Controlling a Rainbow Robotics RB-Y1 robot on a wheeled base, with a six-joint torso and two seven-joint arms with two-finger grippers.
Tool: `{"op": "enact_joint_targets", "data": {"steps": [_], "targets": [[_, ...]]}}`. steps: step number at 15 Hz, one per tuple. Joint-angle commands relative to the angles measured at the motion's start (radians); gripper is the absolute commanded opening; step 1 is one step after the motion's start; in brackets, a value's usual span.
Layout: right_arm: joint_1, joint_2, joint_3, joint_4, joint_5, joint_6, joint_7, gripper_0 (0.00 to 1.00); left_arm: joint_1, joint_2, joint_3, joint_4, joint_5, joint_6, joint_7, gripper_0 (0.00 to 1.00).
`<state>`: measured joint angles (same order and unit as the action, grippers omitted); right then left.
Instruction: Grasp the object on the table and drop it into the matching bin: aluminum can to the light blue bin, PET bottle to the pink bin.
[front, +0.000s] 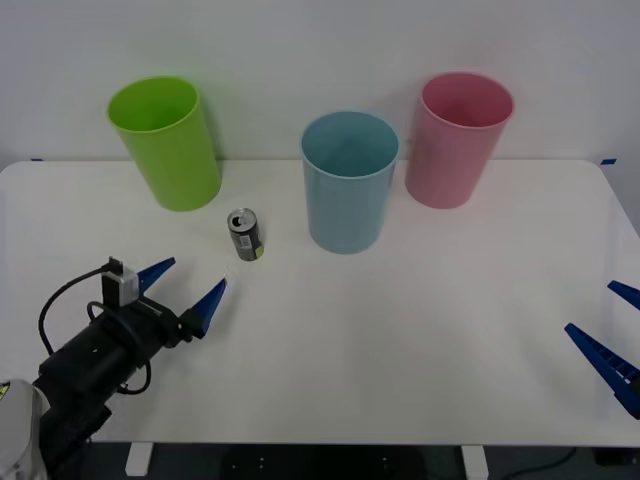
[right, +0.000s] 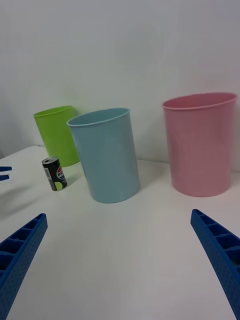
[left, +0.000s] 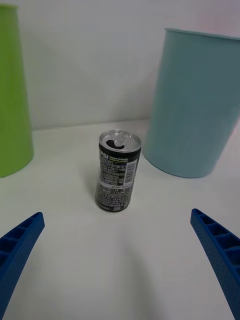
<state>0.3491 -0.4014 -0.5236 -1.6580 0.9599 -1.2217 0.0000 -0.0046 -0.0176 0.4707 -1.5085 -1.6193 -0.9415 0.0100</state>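
You've got one aluminum can (front: 245, 235) upright on the table (front: 400, 330), three bins behind; left gripper (front: 185, 285) spread wide facing it, right gripper (front: 610, 335) parked, also spread.

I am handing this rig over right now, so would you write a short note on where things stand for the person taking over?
Left gripper: open, low over the table, aimed at the aluminum can with a gap left to close; nothing held.
Right gripper: open, waiting at the table's right edge.
The can stands upright between the lime green bin and the light blue bin, touching neither. The pink bin stands to the right of the light blue one.
Done: left arm lined up on the can.
Left: close in, grasp the can, lift it, drop it into the light blue bin.
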Motion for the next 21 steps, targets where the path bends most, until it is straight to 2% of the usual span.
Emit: {"op": "enact_joint_targets", "data": {"steps": [1, 16, 21], "targets": [[0.000, 0.000, 0.000, 0.000, 0.000, 0.000, 0.000, 1.00, -0.018, 0.000, -0.001, 0.017, -0.033, 0.050, -0.002, 1.00], [0.000, 0.000, 0.000, 0.000, 0.000, 0.000, 0.000, 1.00, -0.298, 0.000, 0.000, 0.386, -0.048, 0.185, -0.074, 1.00], [0.000, 0.000, 0.000, 0.000, 0.000, 0.000, 0.000, 1.00, -0.380, 0.000, 0.000, 0.470, -0.076, 0.248, -0.090, 1.00]]}}
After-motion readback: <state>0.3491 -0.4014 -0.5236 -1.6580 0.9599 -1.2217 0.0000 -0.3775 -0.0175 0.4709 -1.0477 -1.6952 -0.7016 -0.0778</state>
